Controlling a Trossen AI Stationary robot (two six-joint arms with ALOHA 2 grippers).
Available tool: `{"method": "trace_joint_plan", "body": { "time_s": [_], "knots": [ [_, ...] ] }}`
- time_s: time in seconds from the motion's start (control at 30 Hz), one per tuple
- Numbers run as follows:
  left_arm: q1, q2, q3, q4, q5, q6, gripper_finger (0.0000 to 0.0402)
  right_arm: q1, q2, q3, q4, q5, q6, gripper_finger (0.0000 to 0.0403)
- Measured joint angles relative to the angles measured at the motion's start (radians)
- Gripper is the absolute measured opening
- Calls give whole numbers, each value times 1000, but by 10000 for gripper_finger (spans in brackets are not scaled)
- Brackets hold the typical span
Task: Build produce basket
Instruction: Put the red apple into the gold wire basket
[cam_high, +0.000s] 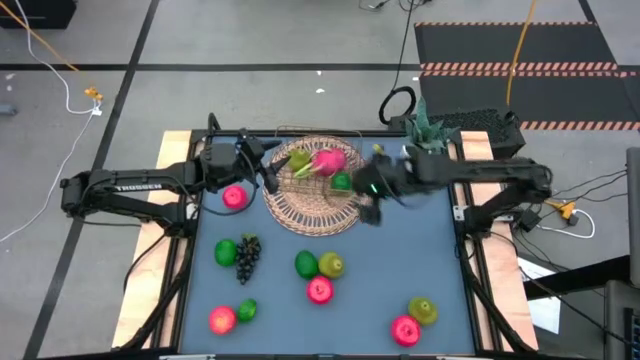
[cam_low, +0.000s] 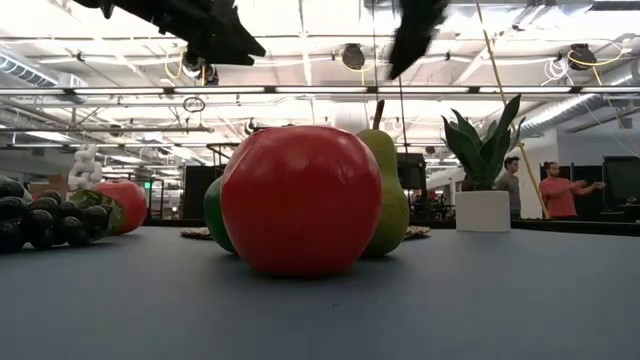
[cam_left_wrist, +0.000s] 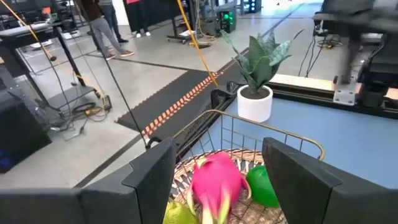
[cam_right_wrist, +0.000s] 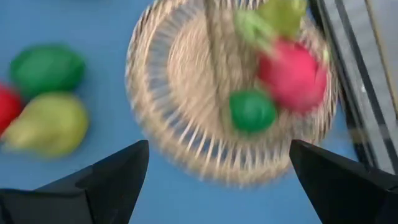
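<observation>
The gold wire basket sits at the table's far middle, on a round wicker mat. In its well lie a pink dragon fruit, a green lime and a yellow-green pear. My left gripper hovers open at the basket's left rim; in its wrist view its fingers stand either side of the dragon fruit without touching it. My right gripper is open above the basket's right rim and looks down on the basket and lime.
Loose fruit lies on the blue table: an apple left of the basket, a lime, grapes, a lime, a pear, apples and a pear. A white plant pot stands at the far right corner. People stand beyond the table.
</observation>
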Motion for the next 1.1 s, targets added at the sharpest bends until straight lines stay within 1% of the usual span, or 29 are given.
{"method": "trace_joint_plan", "body": {
  "time_s": [0.1, 0.2, 0.27, 0.37, 0.53, 0.6, 0.67, 0.77, 0.87, 0.97, 1.1],
  "knots": [
    [0, 0, 0, 5, -1, -13, 244, 136, -65, -46, -115, 15, 183, 384],
    [0, 0, 0, 19, -1, -40, 244, 253, -121, -127, -190, -37, 351, 384],
    [0, 0, 0, 22, 0, -67, 244, 322, -159, -191, -218, -54, 477, 384],
    [-5, 0, 0, 21, 5, -103, 244, 392, -200, -271, -301, -46, 667, 384],
    [-27, 0, 0, 16, 6, -147, 243, 457, -220, -366, -550, 3, 1017, 384],
    [-47, 0, 0, 6, 7, -171, 244, 484, -221, -399, -554, 3, 1120, 384],
    [-74, 0, 0, -10, 7, -186, 244, 521, -220, -431, -455, 3, 1163, 384],
    [-119, 0, 0, -22, 7, -200, 243, 571, -200, -470, -185, 10, 1171, 384],
    [-169, 0, 0, -21, 7, -206, 244, 610, -151, -498, 149, 11, 1106, 384],
    [-219, 0, 0, -12, 7, -206, 244, 630, -75, -497, 449, 53, 1023, 384],
    [-280, 23, 1, 18, 7, -206, 244, 617, 67, -497, 705, 54, 919, 384]
  ]
}}
